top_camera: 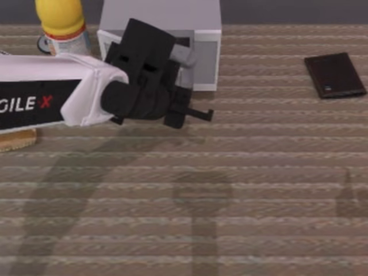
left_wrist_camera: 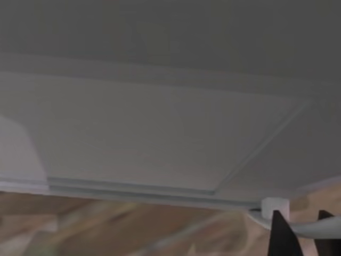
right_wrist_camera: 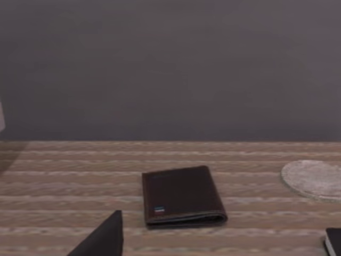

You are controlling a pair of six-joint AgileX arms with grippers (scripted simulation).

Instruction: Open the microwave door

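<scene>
The light-grey microwave (top_camera: 164,14) stands at the back of the table, left of centre. My left arm reaches across its front and hides most of the microwave door (top_camera: 105,41). The left gripper (top_camera: 198,113) sits just in front of the door, near the grey control strip (top_camera: 208,57). Close up, the door panel (left_wrist_camera: 160,133) fills the left wrist view. The left gripper (left_wrist_camera: 299,218) is shut on the door's thin grey handle bar (left_wrist_camera: 308,228), beside its white mount (left_wrist_camera: 275,204). Of my right gripper, one dark fingertip (right_wrist_camera: 109,237) shows over bare table.
A yellow bottle (top_camera: 60,23) stands left of the microwave. A tan flat object (top_camera: 17,140) lies at the left edge under my arm. A dark wallet (top_camera: 334,75) (right_wrist_camera: 181,197) lies at the back right, with a pale round coaster (right_wrist_camera: 313,179) near it.
</scene>
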